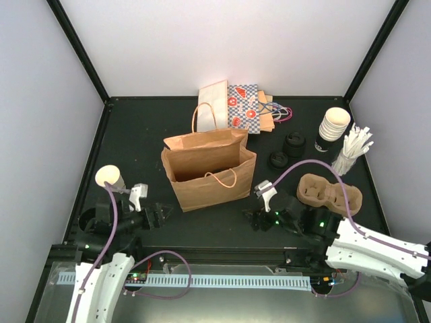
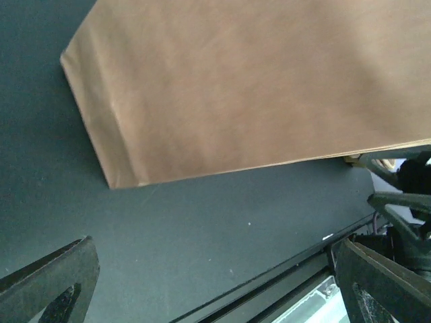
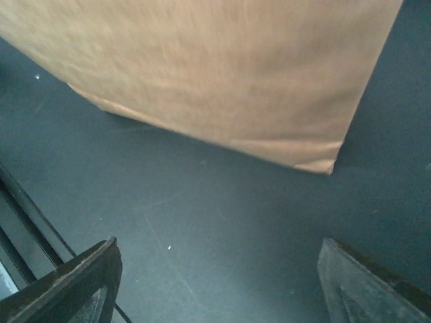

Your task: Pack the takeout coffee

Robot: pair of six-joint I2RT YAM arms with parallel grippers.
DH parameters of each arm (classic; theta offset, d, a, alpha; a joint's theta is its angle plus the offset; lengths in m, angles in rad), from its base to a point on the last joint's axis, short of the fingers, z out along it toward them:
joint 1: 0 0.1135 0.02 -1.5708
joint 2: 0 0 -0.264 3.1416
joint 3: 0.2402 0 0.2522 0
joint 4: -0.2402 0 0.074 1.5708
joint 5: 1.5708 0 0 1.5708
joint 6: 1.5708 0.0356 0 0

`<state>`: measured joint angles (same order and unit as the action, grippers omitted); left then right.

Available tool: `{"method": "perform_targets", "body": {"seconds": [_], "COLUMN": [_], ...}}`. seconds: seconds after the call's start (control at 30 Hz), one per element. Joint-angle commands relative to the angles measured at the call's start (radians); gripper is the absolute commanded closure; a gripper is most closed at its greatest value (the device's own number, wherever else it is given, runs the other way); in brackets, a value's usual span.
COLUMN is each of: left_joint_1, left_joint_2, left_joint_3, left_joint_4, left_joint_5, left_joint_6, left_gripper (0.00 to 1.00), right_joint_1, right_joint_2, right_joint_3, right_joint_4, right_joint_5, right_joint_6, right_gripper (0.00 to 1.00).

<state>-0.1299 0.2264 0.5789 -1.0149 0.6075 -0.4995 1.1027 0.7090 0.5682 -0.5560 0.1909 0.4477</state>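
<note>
Left claw spread empty, right claw likewise, paper bag partly cropped

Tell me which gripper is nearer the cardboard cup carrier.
Right. The right gripper lies a short way left of the cardboard cup carrier. The left gripper is much farther left, past the brown paper bag.

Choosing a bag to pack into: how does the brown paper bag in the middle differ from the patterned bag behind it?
The brown paper bag stands upright with its mouth open; the patterned bag lies folded flat. The brown paper bag is plain kraft; the patterned bag is white with red and blue prints. Both have carry handles.
</note>
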Motion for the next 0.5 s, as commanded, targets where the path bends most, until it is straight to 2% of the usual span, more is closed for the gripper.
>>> {"method": "perform_targets", "body": {"seconds": [0.0,0.17,0.3,0.37,0.47], "left_joint_1": [0.007,0.004,-0.002,-0.008,-0.019], "left_joint_2": [-0.067,-0.045,0.033,0.075,0.137], "left_joint_3": [-0.12,-0.281,-0.338,-0.353,-0.372], "left_joint_4": [0.1,0.237,0.325,0.373,0.455], "left_joint_5": [0.078,0.185,0.228,0.232,0.235], "left_joint_6": [-0.129,-0.191,-0.192,-0.191,-0.203], "left_gripper": [0.01,0.03,0.06,0.08,0.11], "right_joint_1": [-0.003,-0.045,-0.101,-0.119,-0.148], "right_joint_2": [-0.006,0.107,0.234,0.288,0.355], "right_joint_3": [-0.152,-0.241,-0.252,-0.253,-0.277], "right_joint_4": [0.294,0.518,0.687,0.758,0.877], "right_joint_5": [-0.098,-0.233,-0.347,-0.368,-0.376], "right_joint_6": [0.126,0.199,0.236,0.255,0.305], "right_gripper": [0.23,0.52,0.77,0.87,0.96]}}
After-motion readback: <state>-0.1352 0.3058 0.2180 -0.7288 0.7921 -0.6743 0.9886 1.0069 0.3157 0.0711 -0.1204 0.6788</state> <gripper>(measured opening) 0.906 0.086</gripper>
